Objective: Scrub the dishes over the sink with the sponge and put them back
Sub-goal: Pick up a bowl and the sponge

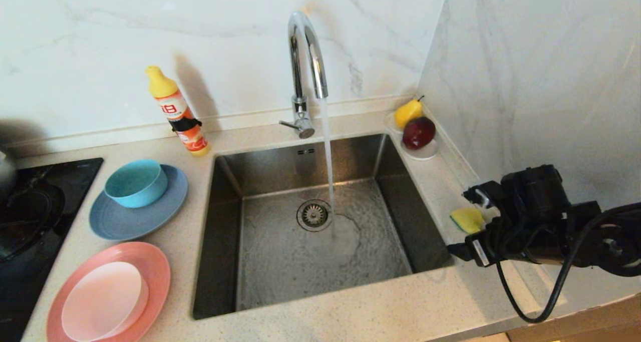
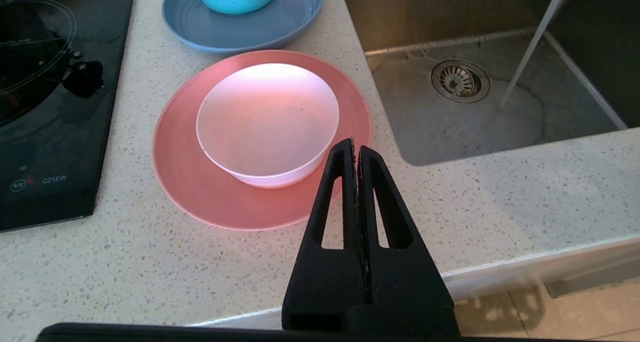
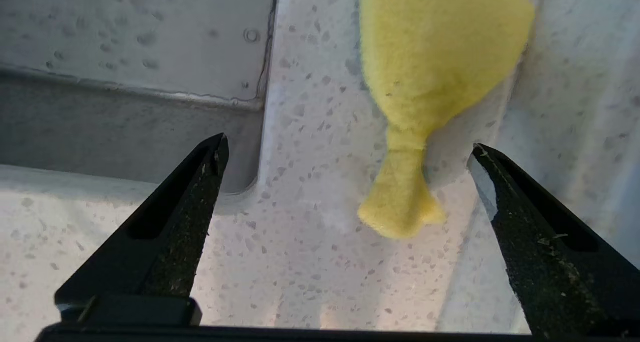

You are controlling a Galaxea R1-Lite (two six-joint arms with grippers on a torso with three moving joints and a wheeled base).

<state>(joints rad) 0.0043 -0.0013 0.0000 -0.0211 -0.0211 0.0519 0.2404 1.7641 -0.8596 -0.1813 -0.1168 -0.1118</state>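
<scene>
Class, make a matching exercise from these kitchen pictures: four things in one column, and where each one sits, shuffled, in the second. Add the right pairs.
Things
1. teal bowl
2. pale pink bowl
3. sponge
4. pear

Places
A. on the small white saucer
B. on the grey-blue plate
C. on the counter right of the sink
D. on the salmon-pink plate

Pairs: 1-B, 2-D, 3-C, 4-A

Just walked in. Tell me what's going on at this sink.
The robot is about to wash dishes. Its right gripper hangs open just above the yellow sponge on the counter right of the sink, not yet touching it. The tap is running into the sink. The left gripper is shut and parked near the pink bowl on its pink plate. The teal bowl sits on the blue plate, untouched.
</scene>
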